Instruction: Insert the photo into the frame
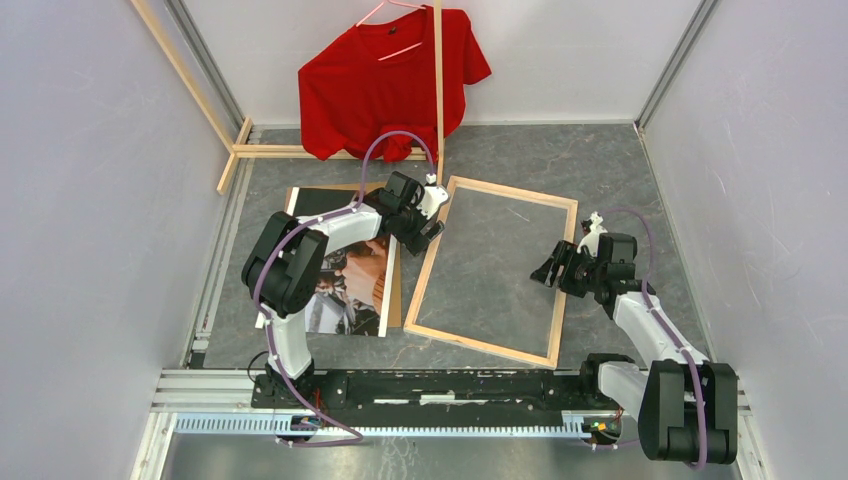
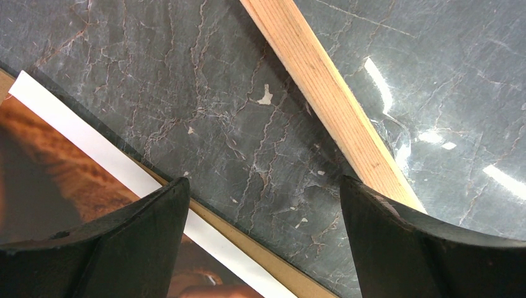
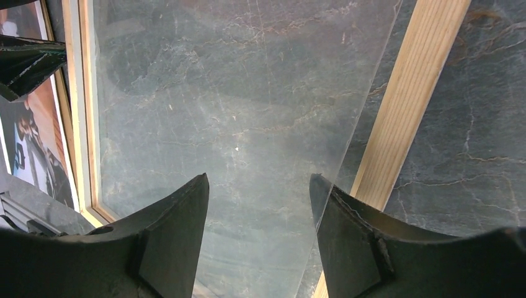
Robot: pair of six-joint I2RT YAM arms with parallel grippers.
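Frame (image 1: 480,343) lies flat mid-table, pale bare-wood side up, with a clear pane (image 3: 236,112) inside it. Right gripper (image 1: 548,272) hovers over its right edge, jaws apart, nothing in them. Photo (image 1: 345,300), a dark and orange shot of people, sits face up to the left on brown cardboard (image 1: 394,295). Left gripper (image 1: 435,232) hangs wide open between photo and frame. Dark marbled tabletop (image 1: 620,170), white walls (image 1: 90,150), red T-shirt (image 1: 370,90) at the back.
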